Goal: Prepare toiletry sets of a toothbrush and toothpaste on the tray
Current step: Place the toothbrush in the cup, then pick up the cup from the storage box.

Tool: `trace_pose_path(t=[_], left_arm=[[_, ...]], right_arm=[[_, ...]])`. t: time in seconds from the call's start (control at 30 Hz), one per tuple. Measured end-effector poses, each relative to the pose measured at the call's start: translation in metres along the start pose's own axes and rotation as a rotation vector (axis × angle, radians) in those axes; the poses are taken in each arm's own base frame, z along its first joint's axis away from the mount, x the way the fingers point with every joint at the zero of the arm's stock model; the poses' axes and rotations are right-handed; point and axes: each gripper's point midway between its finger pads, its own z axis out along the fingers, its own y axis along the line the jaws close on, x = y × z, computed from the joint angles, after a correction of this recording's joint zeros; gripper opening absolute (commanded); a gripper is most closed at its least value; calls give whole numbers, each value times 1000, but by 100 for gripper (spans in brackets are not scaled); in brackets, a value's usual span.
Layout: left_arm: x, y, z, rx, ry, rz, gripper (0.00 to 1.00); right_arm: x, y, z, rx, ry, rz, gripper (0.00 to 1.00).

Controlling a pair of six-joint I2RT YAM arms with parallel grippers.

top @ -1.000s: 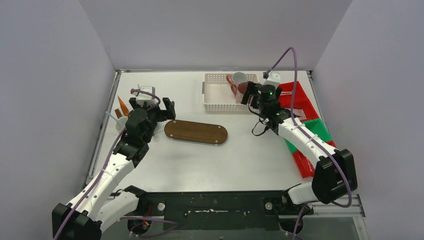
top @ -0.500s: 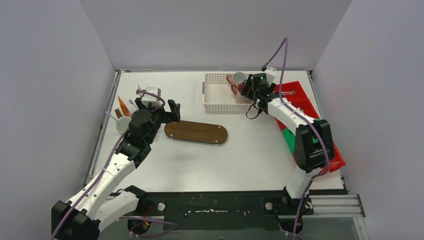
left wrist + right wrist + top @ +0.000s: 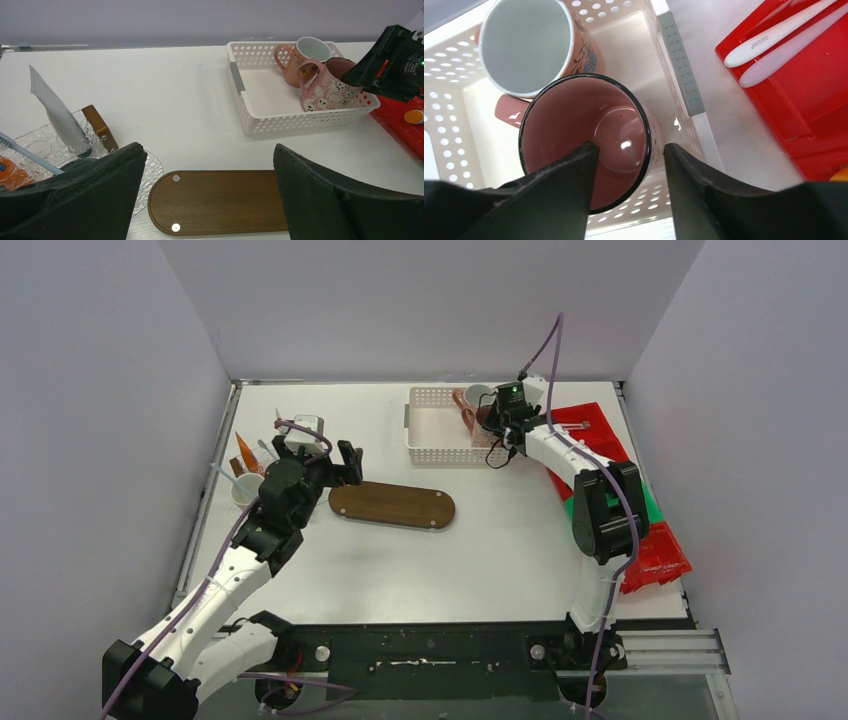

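astride maroon mug (image 3: 574, 120) wall, r gripper (image 3: 629, 147) parted; toothbrush (image 3: 769, 37) print illegible.

Glossy ceramic mug (image 3: 589, 130), perf. plastic basket (image 3: 300, 117), matt wood tray (image 3: 220, 200).

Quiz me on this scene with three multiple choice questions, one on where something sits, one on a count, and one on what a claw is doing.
1. Where does the patterned mug stand?
A on the wooden tray; B in the white basket; C in the red bin.
2. How many mugs are in the basket?
A one; B four; C two.
3. What state is the right claw in?
A open over the patterned mug; B shut, empty; C shut on the basket rim.

Answers:
1 B: perforated white walls surround it.
2 C: the patterned mug and a pink mug beside it.
3 A: its fingers stand apart, one over the mug's inside, one outside its rim.
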Motion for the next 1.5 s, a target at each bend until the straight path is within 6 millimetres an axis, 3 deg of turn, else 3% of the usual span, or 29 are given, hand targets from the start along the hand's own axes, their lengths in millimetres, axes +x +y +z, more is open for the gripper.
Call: trace_pose_path(t=[0.23,0.4,0.77,0.97,1.3,1.5], left_arm=[[0,0,0,2,0,0,97],[0,-2,0,8,1,0,97],[1,-5,0,27,5,0,97],[1,-8,0,42,8,0,97],[4,-13,0,75,18,1,97],[4,-16,-1,92,22,1,97]], right_arm=[[-2,-5,3,23,15,-1,12],[-1,-11,0,48,36,-35,0],[-7,-16,-7,55,49,-120,0],[-22,-12,-24,12,27,-178,0],[-68,21,-92,-160,-92,-302,0],[-54,66,-129,-337,-105,-452,0]])
